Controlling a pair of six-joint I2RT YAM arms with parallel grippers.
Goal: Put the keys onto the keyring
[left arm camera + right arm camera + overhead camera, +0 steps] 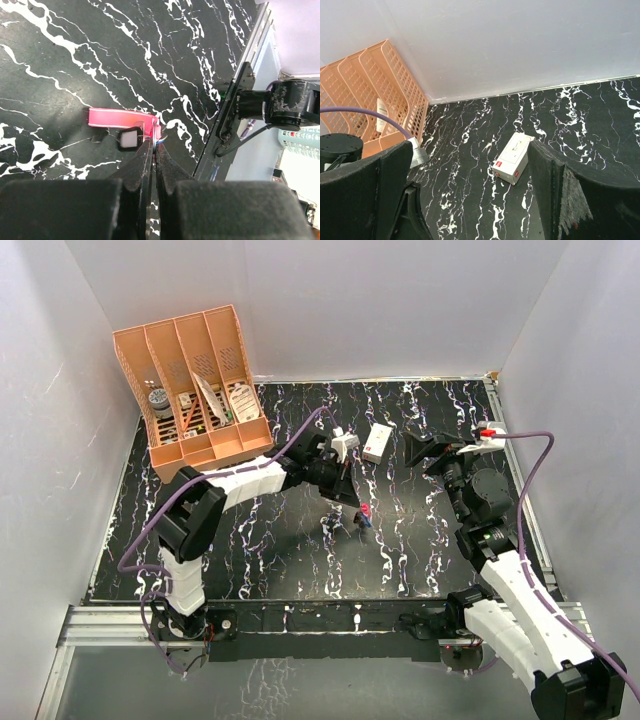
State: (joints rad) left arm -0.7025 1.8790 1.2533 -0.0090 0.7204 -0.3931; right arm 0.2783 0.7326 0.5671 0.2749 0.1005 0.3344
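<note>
The keyring's pink-red strap [117, 117] hangs in the air above the black marbled table, and its ring end is pinched at the tips of my left gripper [154, 146], which is shut on it. A dark-headed key [131, 139] with a pale glare on its head lies just left of those tips. A sliver of blue [163, 143], apparently the blue key, shows at the right fingertip. From above, my left gripper [355, 502] is at mid-table over the pink keyring [365, 510]. My right gripper [425, 448] hangs open and empty above the back right, as its own view [470, 152] shows.
A white box [378, 443] lies behind the left gripper, in front of the right gripper's fingers [512, 157]. A peach slotted organizer [195, 390] with small items stands at the back left. White walls enclose the table; an aluminium rail [300, 620] runs along the near edge.
</note>
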